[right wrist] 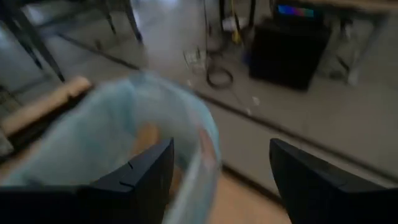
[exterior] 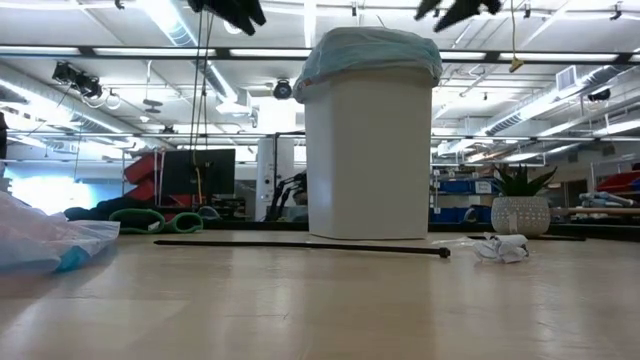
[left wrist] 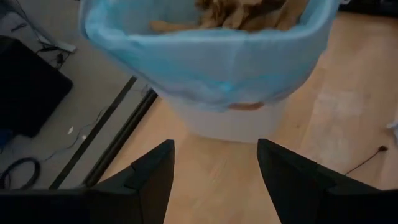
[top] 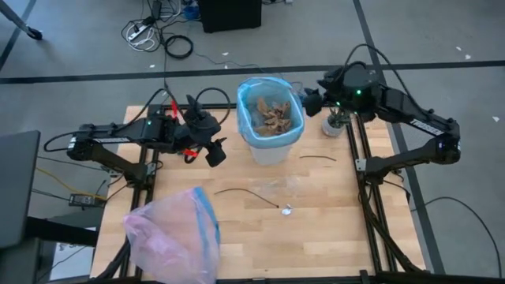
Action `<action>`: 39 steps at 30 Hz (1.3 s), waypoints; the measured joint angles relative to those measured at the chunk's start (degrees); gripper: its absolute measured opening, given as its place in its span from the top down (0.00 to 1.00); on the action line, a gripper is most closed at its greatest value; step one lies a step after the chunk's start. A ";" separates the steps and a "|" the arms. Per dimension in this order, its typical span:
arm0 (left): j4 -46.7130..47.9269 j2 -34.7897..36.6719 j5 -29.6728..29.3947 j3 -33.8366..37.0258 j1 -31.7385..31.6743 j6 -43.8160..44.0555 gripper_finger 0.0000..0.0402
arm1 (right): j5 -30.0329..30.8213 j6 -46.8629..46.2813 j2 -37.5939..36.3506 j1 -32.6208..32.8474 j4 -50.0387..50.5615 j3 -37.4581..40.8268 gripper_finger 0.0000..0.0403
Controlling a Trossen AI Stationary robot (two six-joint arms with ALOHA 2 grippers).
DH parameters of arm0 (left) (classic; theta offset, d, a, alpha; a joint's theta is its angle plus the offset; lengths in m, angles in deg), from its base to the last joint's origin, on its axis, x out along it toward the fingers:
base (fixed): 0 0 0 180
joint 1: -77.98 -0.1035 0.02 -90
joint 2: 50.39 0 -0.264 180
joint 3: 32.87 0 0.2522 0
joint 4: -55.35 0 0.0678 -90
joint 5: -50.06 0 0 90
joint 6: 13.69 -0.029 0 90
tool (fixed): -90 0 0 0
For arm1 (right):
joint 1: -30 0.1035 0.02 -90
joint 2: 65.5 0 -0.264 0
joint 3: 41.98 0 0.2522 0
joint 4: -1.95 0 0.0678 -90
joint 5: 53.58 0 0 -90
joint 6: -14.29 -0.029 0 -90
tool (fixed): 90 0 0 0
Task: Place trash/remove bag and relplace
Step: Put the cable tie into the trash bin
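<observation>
A white bin [top: 271, 146] stands at the table's far middle. It is lined with the light-blue bag [top: 246, 118], whose rim is folded over the bin's top [left wrist: 205, 56]. Brown leaf trash [top: 272, 114] lies inside. On the table lie a long dark cable tie, a shorter cable tie and a crumpled clear wrapper [top: 286, 209]. My left gripper [top: 215, 150] hovers open just left of the bin, its fingers [left wrist: 149, 174] pointing at the bin wall. My right gripper [top: 309, 101] is open above the bin's right rim [right wrist: 199, 137], touching nothing.
A pale pink bag with a blue band [top: 173, 233] lies at the table's near left corner. A small potted plant [top: 335, 122] stands right of the bin, below my right arm. Bare wood stretches across the table's near middle and right.
</observation>
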 joint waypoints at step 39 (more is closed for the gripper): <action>-11.94 -0.20 5.27 12.14 -0.52 -11.04 0.41 | -19.46 -24.61 -0.03 9.01 16.98 32.48 0.43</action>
